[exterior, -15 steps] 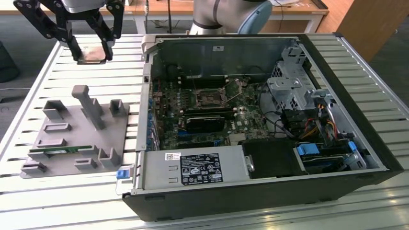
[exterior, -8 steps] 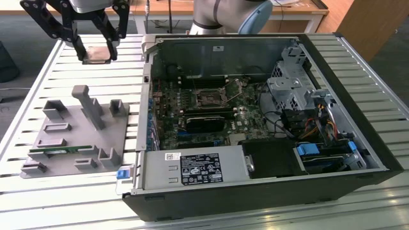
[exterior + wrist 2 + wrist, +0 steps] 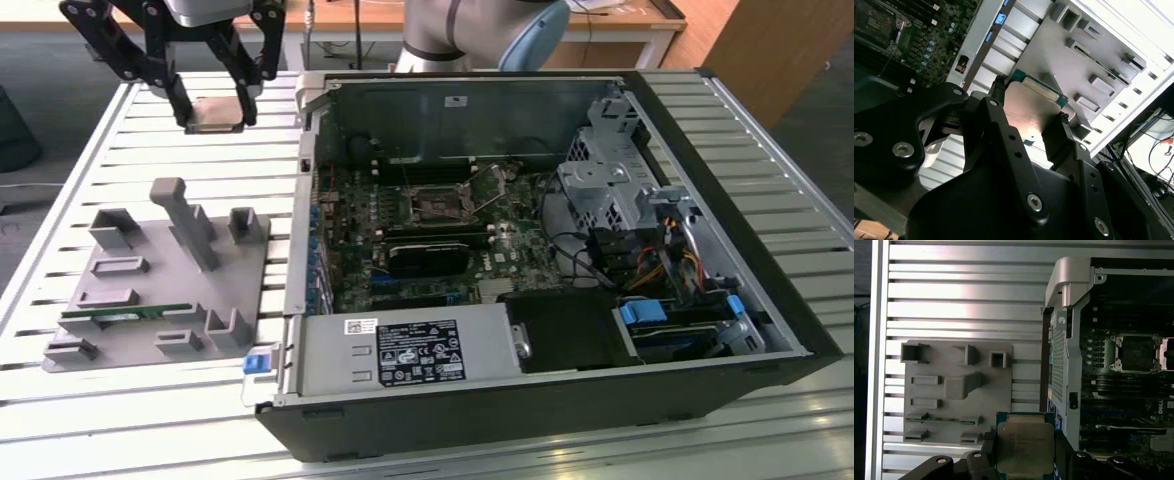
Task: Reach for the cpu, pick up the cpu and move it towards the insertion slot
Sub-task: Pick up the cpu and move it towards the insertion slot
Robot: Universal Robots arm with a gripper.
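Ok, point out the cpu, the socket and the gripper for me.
cpu (image 3: 1025, 447), first wrist view, middle of its metal top.
socket (image 3: 438, 201), exterior view, its dark centre.
gripper (image 3: 214, 108), exterior view, midway between its fingertips, shut on the cpu.

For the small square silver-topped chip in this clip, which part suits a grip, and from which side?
By two opposite thin edges, from above its flat face, as the black gripper holds the square silver-topped chip now: a finger on each side, clear of the metal top and underside.

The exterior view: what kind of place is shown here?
Probably a robotics lab or test bench for computer assembly. An open computer case lies on a slatted metal table, beside a grey holder plate, and the gripper holds a cpu.
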